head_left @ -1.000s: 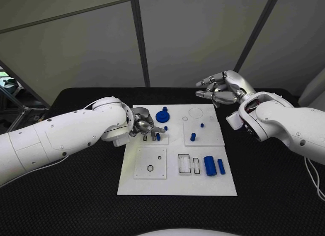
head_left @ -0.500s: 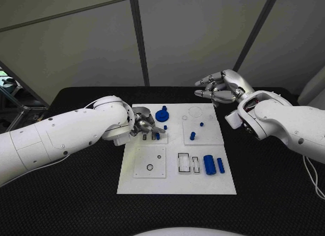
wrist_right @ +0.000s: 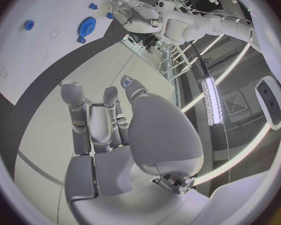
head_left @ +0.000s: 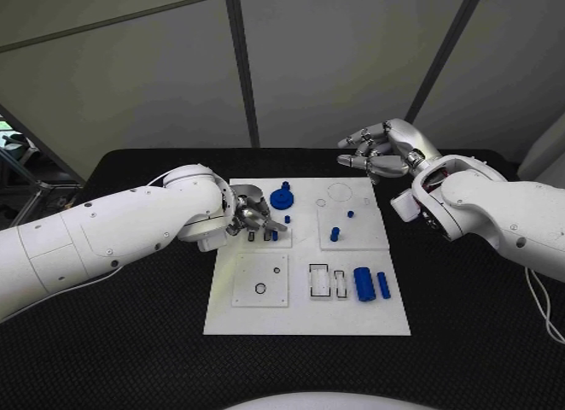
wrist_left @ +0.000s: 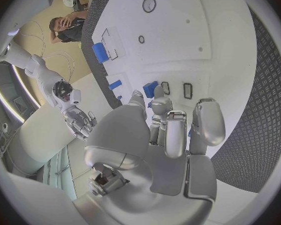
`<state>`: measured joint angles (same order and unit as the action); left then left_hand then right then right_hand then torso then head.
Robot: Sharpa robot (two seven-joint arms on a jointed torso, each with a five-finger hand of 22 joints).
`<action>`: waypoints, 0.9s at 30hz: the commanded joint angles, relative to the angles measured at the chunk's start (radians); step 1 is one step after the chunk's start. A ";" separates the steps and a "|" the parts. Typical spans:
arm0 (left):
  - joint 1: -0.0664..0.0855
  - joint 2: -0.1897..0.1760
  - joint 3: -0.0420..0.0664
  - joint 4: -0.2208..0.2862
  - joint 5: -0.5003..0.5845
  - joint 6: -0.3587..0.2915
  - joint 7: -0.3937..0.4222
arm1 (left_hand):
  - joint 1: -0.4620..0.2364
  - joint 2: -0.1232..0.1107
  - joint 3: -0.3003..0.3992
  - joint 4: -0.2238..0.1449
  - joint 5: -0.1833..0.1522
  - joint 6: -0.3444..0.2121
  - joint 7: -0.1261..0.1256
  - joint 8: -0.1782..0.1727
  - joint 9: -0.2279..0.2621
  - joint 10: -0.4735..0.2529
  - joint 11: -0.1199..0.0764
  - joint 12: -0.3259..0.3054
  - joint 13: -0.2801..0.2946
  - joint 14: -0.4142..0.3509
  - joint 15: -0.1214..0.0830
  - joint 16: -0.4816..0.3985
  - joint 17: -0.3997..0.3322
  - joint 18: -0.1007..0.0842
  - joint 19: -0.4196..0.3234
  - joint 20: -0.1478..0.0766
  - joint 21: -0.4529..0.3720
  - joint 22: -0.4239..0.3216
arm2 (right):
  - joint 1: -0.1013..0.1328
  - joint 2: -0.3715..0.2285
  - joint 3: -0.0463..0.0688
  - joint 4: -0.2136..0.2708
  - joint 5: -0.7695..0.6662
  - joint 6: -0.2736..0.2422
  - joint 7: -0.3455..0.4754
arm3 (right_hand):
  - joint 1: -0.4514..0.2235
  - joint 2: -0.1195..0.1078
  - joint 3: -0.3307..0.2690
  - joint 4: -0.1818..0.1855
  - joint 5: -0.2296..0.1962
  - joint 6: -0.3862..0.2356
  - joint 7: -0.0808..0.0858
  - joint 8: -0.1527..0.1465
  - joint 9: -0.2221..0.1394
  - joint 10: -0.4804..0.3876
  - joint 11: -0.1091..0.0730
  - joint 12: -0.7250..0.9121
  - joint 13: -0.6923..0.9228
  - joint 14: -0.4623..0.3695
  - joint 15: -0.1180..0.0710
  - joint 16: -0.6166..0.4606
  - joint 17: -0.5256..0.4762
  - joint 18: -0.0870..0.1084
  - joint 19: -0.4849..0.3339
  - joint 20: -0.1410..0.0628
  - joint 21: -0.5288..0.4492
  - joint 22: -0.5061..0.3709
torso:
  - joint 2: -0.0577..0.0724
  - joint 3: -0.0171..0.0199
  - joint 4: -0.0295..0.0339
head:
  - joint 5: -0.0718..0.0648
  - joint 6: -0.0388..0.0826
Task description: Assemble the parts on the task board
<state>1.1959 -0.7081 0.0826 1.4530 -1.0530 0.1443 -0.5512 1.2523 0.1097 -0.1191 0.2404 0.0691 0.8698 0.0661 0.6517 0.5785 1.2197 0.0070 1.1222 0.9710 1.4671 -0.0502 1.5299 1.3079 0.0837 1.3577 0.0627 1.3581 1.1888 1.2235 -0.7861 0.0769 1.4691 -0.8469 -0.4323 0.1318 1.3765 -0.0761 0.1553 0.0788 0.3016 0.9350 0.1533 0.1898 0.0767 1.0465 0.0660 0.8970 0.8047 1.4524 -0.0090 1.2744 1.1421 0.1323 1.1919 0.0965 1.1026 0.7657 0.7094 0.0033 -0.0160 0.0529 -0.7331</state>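
Blue against white, the small plastic parts lie scattered over the flat white task board [head_left: 310, 318] at the centre of the head view. My left hand [head_left: 252, 215] sits at the board's upper-left quarter, fingers curled down around a small blue peg [head_left: 271, 235] beside two little dark slots; I judge I am about to grip it to pick it up, but I cannot tell whether my fingertips already touch it or only crowd it. Just above lies the blue toothed gear [head_left: 282, 200]. The fat blue cylinder [head_left: 365, 284] and a slimmer blue bar [head_left: 383, 284] wait at lower right, next to their rectangular recesses. My right hand [head_left: 379, 152] hangs beyond the board's top edge, fingers loose and holding nothing, out of the left's way.
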 commanded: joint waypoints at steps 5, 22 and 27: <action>0.002 0.001 0.000 0.000 -0.006 0.007 0.021 | 0.087 0.043 0.104 -0.040 0.008 -0.029 -0.002 -0.002 0.009 -0.015 -0.013 -0.019 -0.015 0.084 -0.012 0.000 0.212 -0.004 -0.006 -0.011 -0.003 -0.006 | 0.002 0.003 0.001 -0.003 -0.003 0.012 -0.003 | -0.002 -0.006 0.000 0.006 0.005 0.002 0.003 -0.004 -0.002 -0.011 0.002 -0.009 -0.009 -0.009 0.000 -0.013 -0.009 0.015 -0.010 0.001 -0.012 -0.013 | 0.000 -0.0002 0.0005 | -0.001 -0.003; 0.002 -0.005 0.000 0.002 0.025 0.018 0.039 | -0.076 -0.208 0.860 -0.149 0.003 -0.054 0.001 0.025 0.078 -0.022 -0.004 -0.065 -0.055 0.082 -0.008 -0.007 0.208 -0.001 -0.017 -0.009 -0.017 -0.004 | 0.002 0.008 0.001 -0.012 -0.003 0.022 -0.007 | -0.007 -0.007 -0.001 0.010 0.007 0.001 0.004 -0.004 -0.003 -0.015 0.003 -0.014 -0.014 -0.013 0.001 -0.018 -0.013 0.016 -0.015 0.002 -0.020 -0.023 | 0.000 0.0001 0.0015 | 0.000 -0.008; 0.002 -0.010 0.000 0.003 0.036 0.004 0.043 | -0.120 -0.222 0.931 -0.195 0.021 -0.059 0.005 0.038 0.095 -0.023 -0.008 -0.071 -0.062 0.082 -0.008 -0.007 0.208 -0.001 -0.017 -0.008 -0.019 -0.001 | 0.002 0.009 0.001 -0.014 -0.003 0.022 -0.007 | -0.008 -0.007 -0.001 0.011 0.008 0.000 0.004 -0.004 -0.003 -0.016 0.003 -0.014 -0.015 -0.013 0.002 -0.019 -0.013 0.016 -0.015 0.002 -0.021 -0.023 | 0.000 0.0004 0.0010 | 0.001 -0.009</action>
<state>1.1968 -0.7173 0.0824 1.4540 -1.0362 0.1501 -0.5235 1.1402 -0.1143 0.6805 0.1695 0.0855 0.8163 0.0697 0.6835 0.6715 1.1954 -0.0008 1.0561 0.9102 1.4670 -0.0572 1.5258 1.3078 0.0837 1.3450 0.0501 1.3420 1.1865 1.2234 -0.7776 0.0768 1.4553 -0.8475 -0.4178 0.1227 1.3725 -0.0801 0.1554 0.0842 0.3059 0.9350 0.1533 0.1898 0.0748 1.0377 0.0679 0.8854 0.7914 1.4452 -0.0091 1.2592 1.1297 0.1323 1.1844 0.0963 1.0870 0.7438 0.7091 0.0032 -0.0148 0.0531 -0.7414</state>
